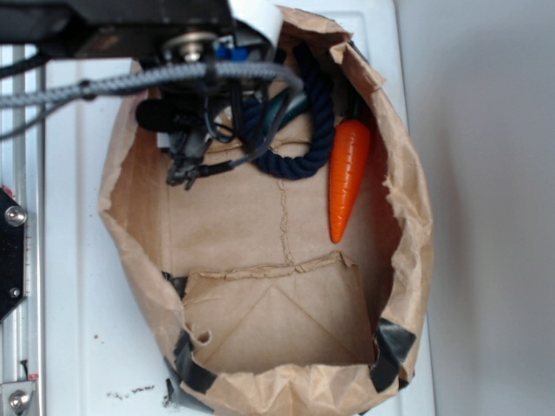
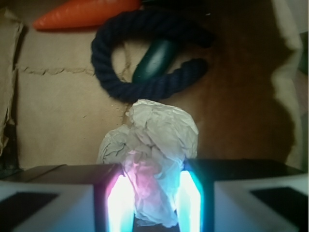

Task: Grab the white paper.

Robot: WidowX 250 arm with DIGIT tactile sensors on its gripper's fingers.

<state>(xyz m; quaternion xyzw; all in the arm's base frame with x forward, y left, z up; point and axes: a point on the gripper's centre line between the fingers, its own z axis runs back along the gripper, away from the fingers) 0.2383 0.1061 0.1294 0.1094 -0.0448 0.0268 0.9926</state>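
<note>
Pincer (image 2: 152, 198): bottom centre of the wrist view, its two glowing fingers (image 2: 118, 203) narrow and pressed against the white paper (image 2: 159, 140) from either side.
White paper: crumpled wad bulging up out of the grip, lower middle of frame, resting on the floor of the brown paper bag (image 2: 58, 116).
Beyond: dark navy rope ring (image 2: 111, 72) just above the wad, a green object (image 2: 154, 60) inside it, orange carrot (image 2: 82, 12) upper left.
Advice: squeeze firmly on the wad's bulk, then lift straight, clear of the rope and bag walls.

Rope ring (image 2: 145, 58) and carrot (image 2: 82, 13) just beyond; bare bag floor (image 2: 58, 111) leftward.
</note>
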